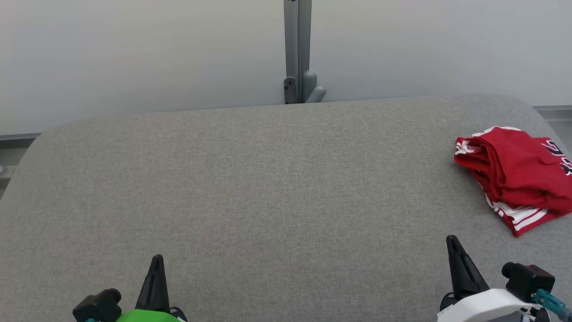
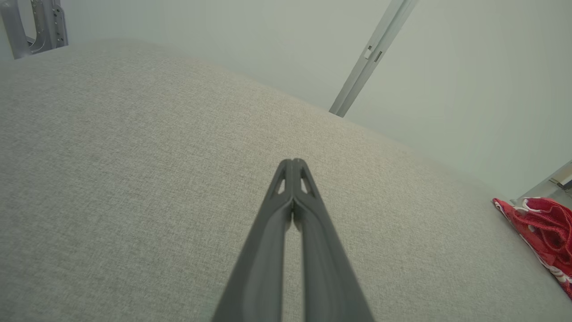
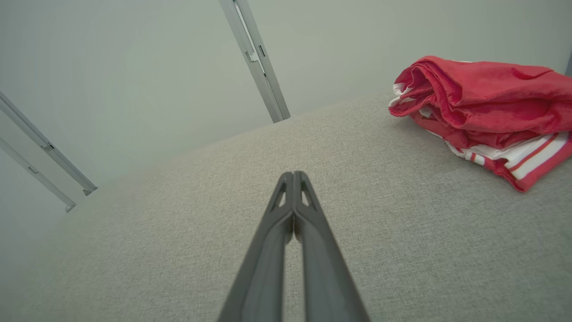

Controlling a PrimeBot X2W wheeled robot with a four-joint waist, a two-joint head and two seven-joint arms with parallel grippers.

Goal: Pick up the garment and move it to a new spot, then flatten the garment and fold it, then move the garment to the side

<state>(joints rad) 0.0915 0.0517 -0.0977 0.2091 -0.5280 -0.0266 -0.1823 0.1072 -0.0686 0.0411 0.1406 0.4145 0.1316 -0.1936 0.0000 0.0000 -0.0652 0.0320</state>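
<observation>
A red garment [image 1: 514, 174] with white stripes and dark lettering lies folded in a bundle at the right edge of the grey fabric surface [image 1: 268, 188]. It also appears at the upper right of the right wrist view as the garment [image 3: 482, 112], and at the far right of the left wrist view as the garment [image 2: 545, 232]. My left gripper [image 1: 156, 259] rests at the lower left, shut and holding nothing, fingertips together [image 2: 292, 162]. My right gripper [image 1: 451, 239] sits at the lower right, shut and holding nothing [image 3: 293, 174], a short way in front and left of the garment.
A pale wall runs behind the surface, with a grey metal post [image 1: 297, 49] and its bracket at the middle of the far edge. The surface's rounded corners drop off at far left and far right. Wide bare fabric stretches between both grippers.
</observation>
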